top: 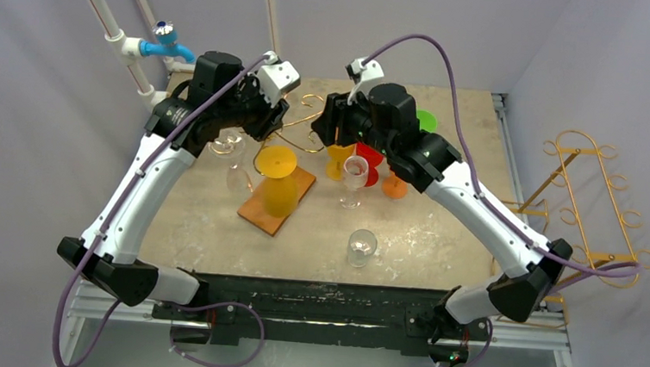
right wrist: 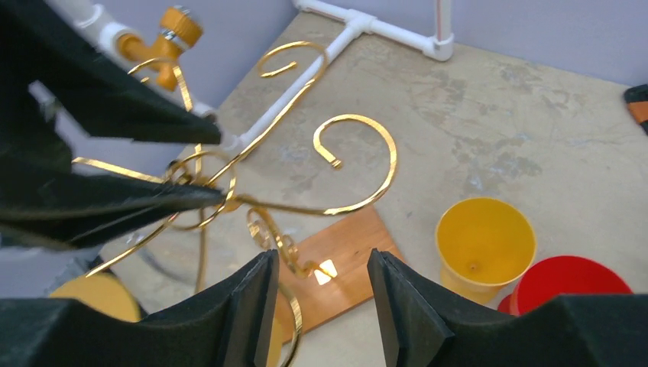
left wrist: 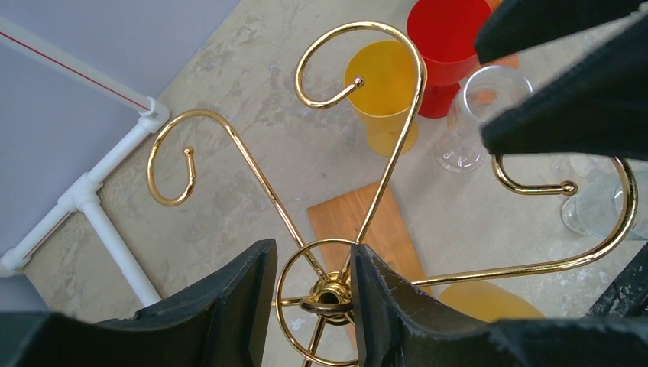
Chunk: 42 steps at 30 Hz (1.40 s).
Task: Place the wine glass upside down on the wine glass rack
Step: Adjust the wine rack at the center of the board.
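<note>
- We judged that the yellow glass (top: pixel 278 185) hung foot-up from the rack (left wrist: pixel 328 294). It was over the board (top: pixel 260 216), left of the table's (top: pixel 440 217) middle and short of its far edge.
- The right gripper (right wrist: pixel 322 260) stood spread and empty just above a rack arm.
- The left gripper (left wrist: pixel 312 260) straddled the rack's hub ring with one finger touching it. We could not tell whether it truly pinched.
- We saw a risk that the right fingers, on pulling away, would hook a gold curl and tilt the rack. That could shake the glass off its arm.
- If the foot sat only partly in its curl, a nudge from the left gripper on the hub might drop the glass onto the board.
- The right arm hung close over a clear glass (top: pixel 354 179) and a red cup (top: pixel 371 161). A low retreat could topple them.
- Only the top view showed the whole yellow glass, yet the arms hid the hub there.
- Both wrist views showed the hub between the fingers. Of the glass the left one gave just a yellow sliver at its lower edge.
- Both wrist views showed the right jaws empty.
</note>
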{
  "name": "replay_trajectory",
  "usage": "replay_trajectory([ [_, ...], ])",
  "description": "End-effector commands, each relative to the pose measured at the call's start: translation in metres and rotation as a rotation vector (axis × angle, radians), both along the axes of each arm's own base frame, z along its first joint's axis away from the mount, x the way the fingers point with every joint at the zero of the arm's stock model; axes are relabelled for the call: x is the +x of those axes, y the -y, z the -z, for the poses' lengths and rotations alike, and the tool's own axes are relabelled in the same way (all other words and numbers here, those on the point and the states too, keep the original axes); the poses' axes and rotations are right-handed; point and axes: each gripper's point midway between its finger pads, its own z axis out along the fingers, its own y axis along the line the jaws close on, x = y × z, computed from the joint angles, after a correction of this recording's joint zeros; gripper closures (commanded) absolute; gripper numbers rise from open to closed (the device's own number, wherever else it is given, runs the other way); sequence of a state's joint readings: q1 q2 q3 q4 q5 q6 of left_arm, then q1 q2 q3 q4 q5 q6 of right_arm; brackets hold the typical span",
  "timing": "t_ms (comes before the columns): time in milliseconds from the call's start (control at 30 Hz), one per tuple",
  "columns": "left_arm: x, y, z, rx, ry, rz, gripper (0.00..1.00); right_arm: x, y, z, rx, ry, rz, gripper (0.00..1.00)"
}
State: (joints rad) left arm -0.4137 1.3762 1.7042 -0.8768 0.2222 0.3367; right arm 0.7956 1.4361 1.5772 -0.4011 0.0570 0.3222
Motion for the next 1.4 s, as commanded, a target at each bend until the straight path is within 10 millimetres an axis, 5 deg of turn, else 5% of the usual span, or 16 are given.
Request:
replay_trajectory([
  [0,-0.003,-0.015,-0.002,0.035,0.018,-0.050,0.57,0.024,0.007,-0.006,-0.025,-0.004,0.024,0.43],
  [367,-0.005,-0.016,-0.002,0.039,0.028,-0.038,0.58,0.057,0.007,-0.018,0.032,0.005,0.021,0.37],
  [800,-0.005,-0.015,0.000,0.039,0.036,-0.032,0.59,0.033,0.013,-0.048,0.064,0.076,-0.100,0.40],
  [1367,-0.010,-0.014,-0.004,0.026,0.043,-0.019,0.60,0.082,-0.011,-0.031,0.043,0.012,-0.095,0.44],
])
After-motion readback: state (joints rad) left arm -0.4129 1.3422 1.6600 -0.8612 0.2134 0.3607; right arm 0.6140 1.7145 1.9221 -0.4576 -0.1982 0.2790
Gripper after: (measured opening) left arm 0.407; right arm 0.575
